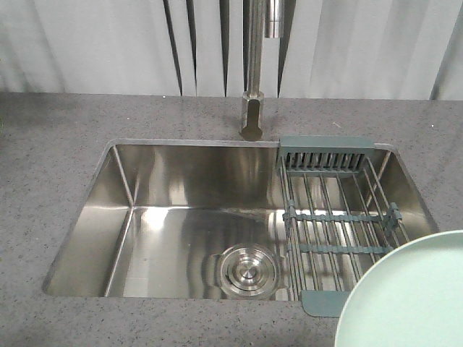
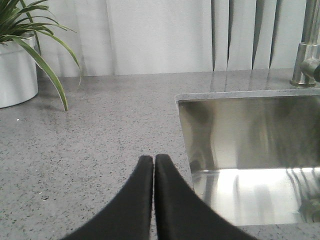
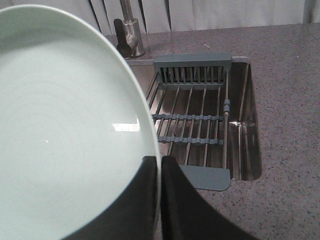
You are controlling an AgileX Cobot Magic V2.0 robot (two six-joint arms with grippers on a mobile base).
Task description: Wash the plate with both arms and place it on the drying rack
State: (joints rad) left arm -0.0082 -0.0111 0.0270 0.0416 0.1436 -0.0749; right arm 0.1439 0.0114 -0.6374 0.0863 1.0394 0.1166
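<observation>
Right gripper (image 3: 161, 160) pinches the plate (image 3: 70, 125) by its rim, toward the worktop's front right corner, beside the drying rack (image 3: 192, 120); left gripper (image 2: 153, 159) pressed together on nothing, over the worktop's left side.

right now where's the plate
The plate is at the lower right of the front view, held by its rim in the right gripper, at the near end of the drying rack on the right side of the sink.

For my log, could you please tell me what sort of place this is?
Most likely a kitchen: a steel sink set in a speckled grey countertop, a faucet behind it, and a drying rack across the basin.
</observation>
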